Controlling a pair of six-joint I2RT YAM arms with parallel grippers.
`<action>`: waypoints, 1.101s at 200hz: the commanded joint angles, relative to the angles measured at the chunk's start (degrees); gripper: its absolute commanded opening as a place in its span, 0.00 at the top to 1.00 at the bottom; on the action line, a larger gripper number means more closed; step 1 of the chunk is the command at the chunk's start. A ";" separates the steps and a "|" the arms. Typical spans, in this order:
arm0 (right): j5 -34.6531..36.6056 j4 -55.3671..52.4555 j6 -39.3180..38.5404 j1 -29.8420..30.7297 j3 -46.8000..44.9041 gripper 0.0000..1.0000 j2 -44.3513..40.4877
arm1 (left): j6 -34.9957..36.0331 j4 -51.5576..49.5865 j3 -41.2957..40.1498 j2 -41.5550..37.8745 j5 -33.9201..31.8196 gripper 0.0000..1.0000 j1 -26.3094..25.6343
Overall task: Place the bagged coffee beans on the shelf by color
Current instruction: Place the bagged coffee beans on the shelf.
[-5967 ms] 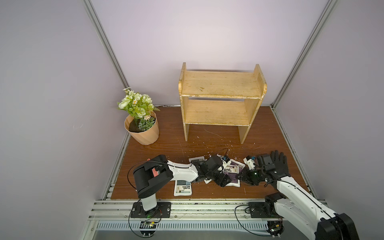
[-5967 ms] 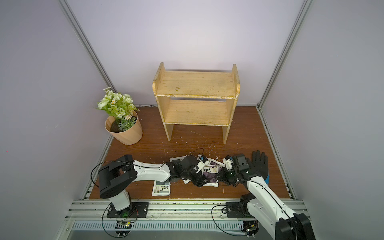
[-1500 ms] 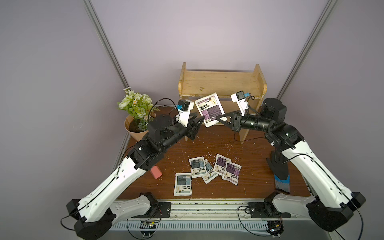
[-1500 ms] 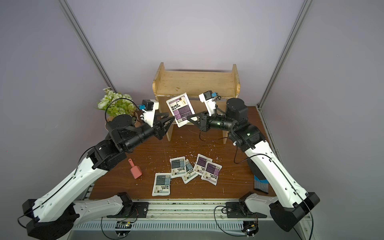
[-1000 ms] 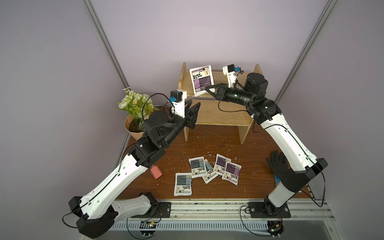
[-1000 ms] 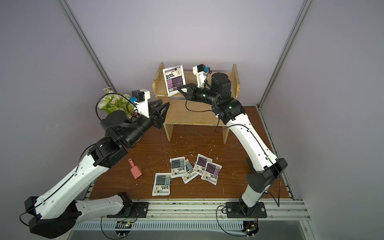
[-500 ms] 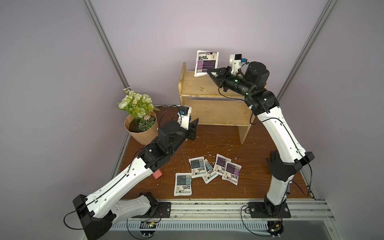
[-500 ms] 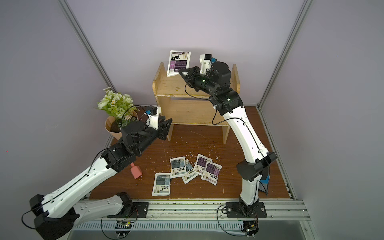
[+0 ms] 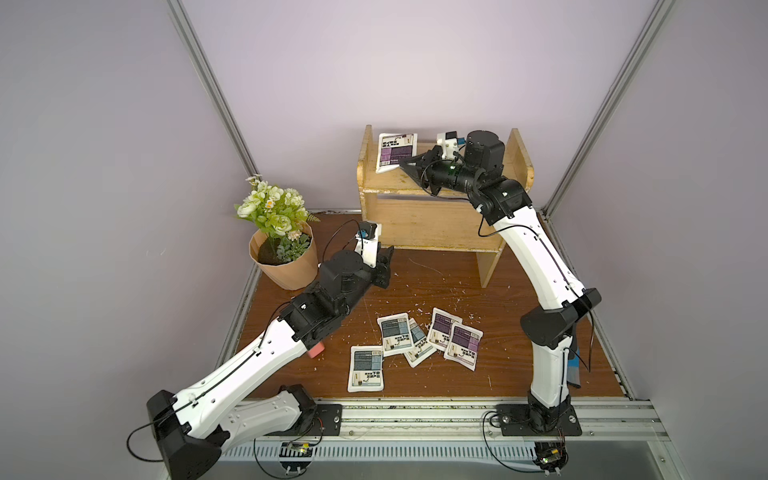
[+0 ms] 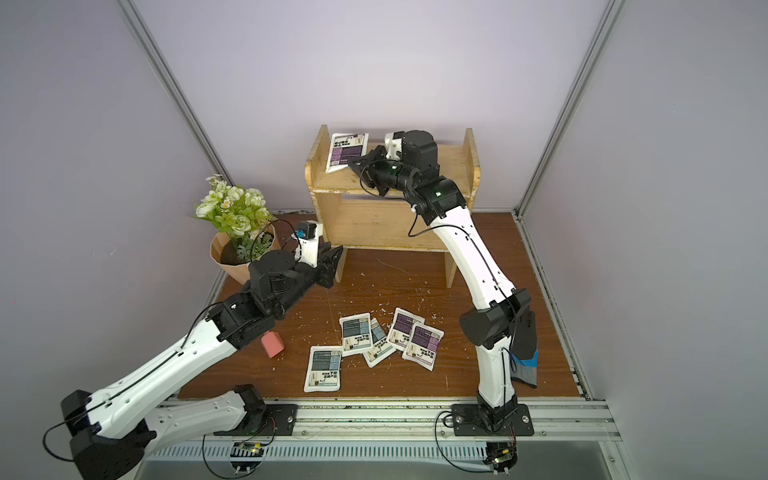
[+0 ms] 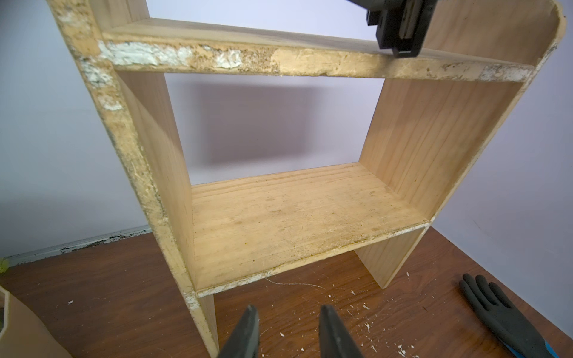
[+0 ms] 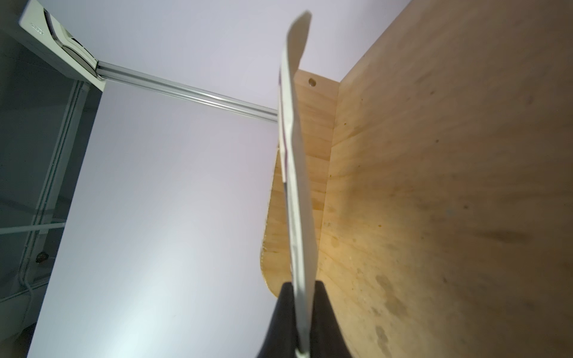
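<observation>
Pinching one edge of a purple pouch (image 9: 395, 151), the right gripper (image 9: 406, 167) has its jaws pressed tight on the film. In the wrist view the pouch (image 12: 294, 186) runs edge-on out from the fingertips, close to the top board. Whether its far edge touches the board: cannot tell. It hangs tilted over the 9 o'clock end of the shelf's (image 9: 376, 195) top tier, label up.

Left gripper (image 9: 385, 268): jaws partly spread, empty, raised in front of the shelf's 7 o'clock side, facing the bare lower tier (image 11: 279, 217).

On the table, 6 o'clock from the shelf: five pouches lying flat, some overlapping. Two purple (image 9: 463, 347) lie at the cluster's 3 o'clock side, three grey-blue (image 9: 395, 336) toward 9 o'clock.

Step in hand (judged): setting the first purple pouch on the top tier.

Next move calls for lowering until the pouch rests on the board, then parting the jaws and backing out toward 3 o'clock without dragging it. Released while tilted, so thin a pouch may slump or slide off the front lip.
</observation>
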 commanded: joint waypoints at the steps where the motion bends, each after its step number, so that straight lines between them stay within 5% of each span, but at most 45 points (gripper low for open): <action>1: -2.51 2.48 1.84 0.60 0.98 1.00 -1.08 | -0.64 1.16 0.01 -0.33 -0.37 0.65 0.61; 30: -2.71 3.10 2.59 1.05 1.18 0.95 -0.33 | -1.00 1.36 -0.14 -0.50 -0.32 0.65 0.61; 89: -2.35 3.49 4.28 1.24 1.03 0.58 0.10 | -1.21 1.01 -0.23 -0.59 0.37 0.64 0.61; 122: -0.53 1.35 3.12 1.57 2.07 0.46 0.00 | -1.09 1.06 -0.13 -0.81 0.41 0.63 0.62; 220: 24.15 -17.90 -16.93 6.03 3.03 0.39 -1.46 | -1.48 1.96 -1.09 -1.90 0.26 0.63 0.64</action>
